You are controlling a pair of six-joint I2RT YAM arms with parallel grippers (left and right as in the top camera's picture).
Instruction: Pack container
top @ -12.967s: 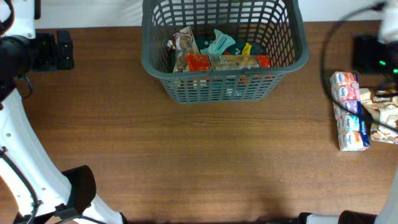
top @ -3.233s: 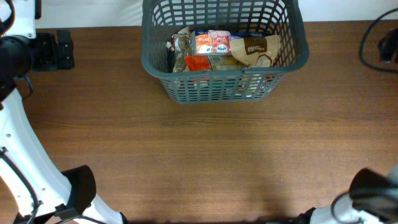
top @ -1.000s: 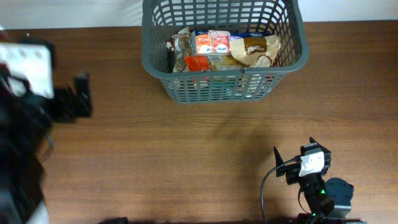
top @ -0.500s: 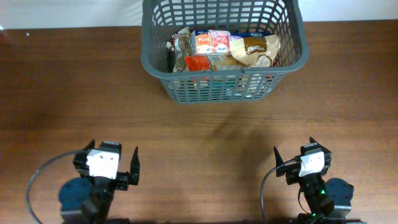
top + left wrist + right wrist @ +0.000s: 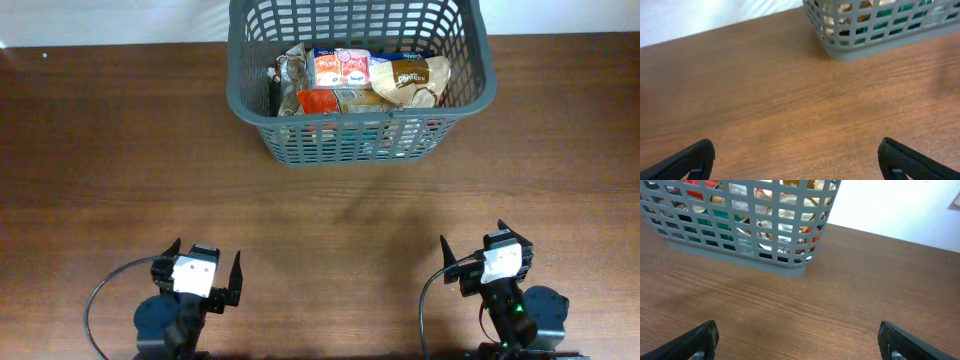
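The container [image 5: 350, 140] stands at the far edge of the table [image 5: 330, 220], roughly centred left to right. It is a dark grey basket with lattice sides. It holds several snack packets: an orange-and-white packet [image 5: 340, 68] and a brown bag [image 5: 412, 80] lie on top, side by side. A red box [image 5: 318, 101] sits just nearer, against the near wall. Further packets show through the slots, but they cannot be told apart.

The left gripper [image 5: 203, 262] is at the near left of the table, well apart from the container. Its jaws stand wide open and hold nothing. In the left wrist view, the left gripper [image 5: 797, 160] shows one dark fingertip at each lower corner, with bare wood between them. The container [image 5: 875, 35] appears at the far right of that view.

The right gripper [image 5: 483, 250] is at the near right of the table (mirroring the left one). Its jaws are likewise spread wide and empty. In the right wrist view, the right gripper [image 5: 799, 342] frames bare wood, and the container [image 5: 740, 245] stands at the far left.
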